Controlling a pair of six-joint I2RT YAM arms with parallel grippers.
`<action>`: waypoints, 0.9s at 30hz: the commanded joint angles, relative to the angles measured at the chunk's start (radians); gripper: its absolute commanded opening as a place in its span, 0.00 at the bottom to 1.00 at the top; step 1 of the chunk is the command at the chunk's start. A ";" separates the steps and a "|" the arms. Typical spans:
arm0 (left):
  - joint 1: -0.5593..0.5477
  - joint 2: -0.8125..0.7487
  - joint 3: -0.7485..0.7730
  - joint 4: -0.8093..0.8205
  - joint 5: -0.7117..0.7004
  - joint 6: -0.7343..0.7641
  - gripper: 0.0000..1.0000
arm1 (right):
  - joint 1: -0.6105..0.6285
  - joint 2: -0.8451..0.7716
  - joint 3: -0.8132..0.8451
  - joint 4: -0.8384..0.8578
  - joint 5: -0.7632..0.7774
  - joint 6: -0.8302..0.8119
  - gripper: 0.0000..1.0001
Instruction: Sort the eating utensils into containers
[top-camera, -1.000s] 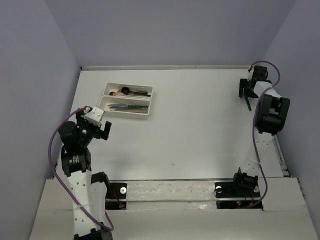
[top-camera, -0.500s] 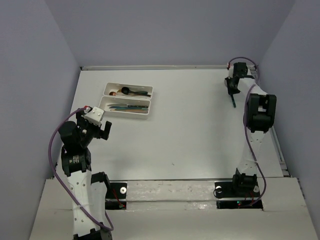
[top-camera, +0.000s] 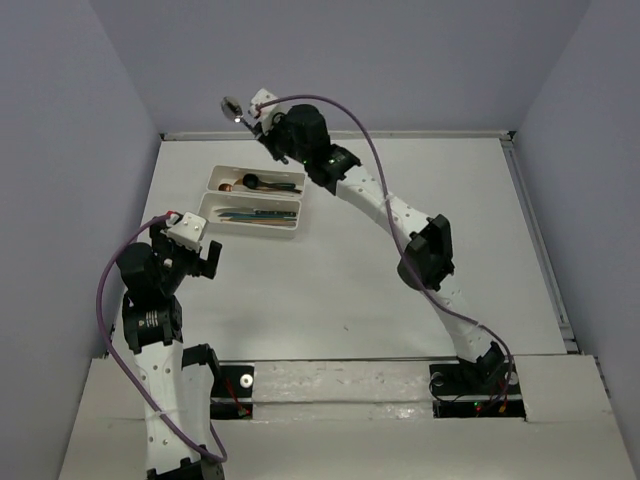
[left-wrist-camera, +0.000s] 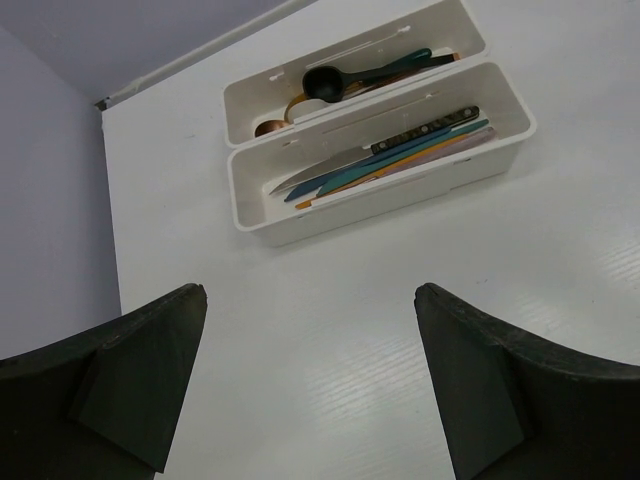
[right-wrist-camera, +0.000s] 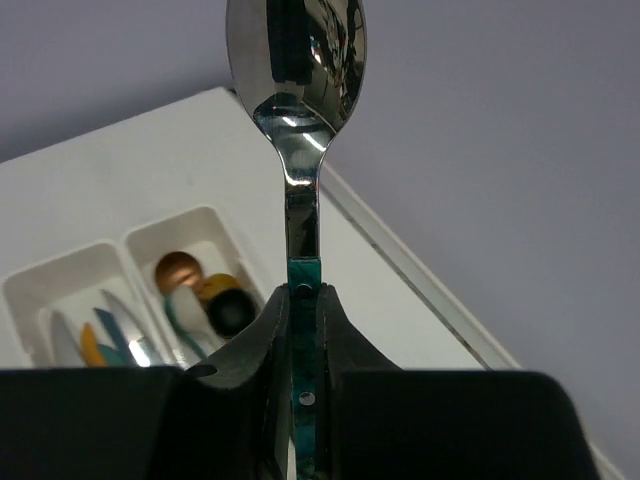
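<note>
1. In the top view, the right arm (top-camera: 385, 205) is spanning the table (top-camera: 400, 280) toward 11 o'clock. Its gripper is hanging just past the far side of the trays (top-camera: 211, 181), which are sitting at 10 o'clock.
2. The right wrist view is showing the grasp most clearly. The right gripper (right-wrist-camera: 300, 292) is pinching the teal handle of a spoon (right-wrist-camera: 295, 60), and the silver bowl is pointing to 12 o'clock. In the top view the spoon is showing its silver bowl and neck, sticking out of the gripper.
3. That same wrist view is catching the trays at 7 o'clock below the spoon, well apart from it. Round copper, gold and black bowls are lying in the nearer compartment.
4. The left wrist view is giving the clearest sorting. The far tray (left-wrist-camera: 240, 105) is holding spoons, among them a black one (left-wrist-camera: 325, 82) and a copper one (left-wrist-camera: 270, 128). The near tray (left-wrist-camera: 400, 195) is holding knives (left-wrist-camera: 400, 148) in teal, blue and orange, lying side by side lengthwise.
5. The left gripper (left-wrist-camera: 308, 292) is hanging at 8 o'clock, near the trays. Its fingers are spread wide and grasping nothing.
</note>
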 joint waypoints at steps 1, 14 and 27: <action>-0.003 -0.013 0.025 0.041 -0.005 -0.016 0.99 | 0.044 0.102 -0.019 0.098 -0.044 -0.153 0.00; -0.005 -0.024 0.024 0.039 -0.004 -0.014 0.99 | 0.118 0.255 0.020 0.107 0.107 -0.399 0.00; -0.003 -0.026 0.024 0.038 -0.005 -0.014 0.99 | 0.145 0.223 -0.076 0.114 0.210 -0.577 0.68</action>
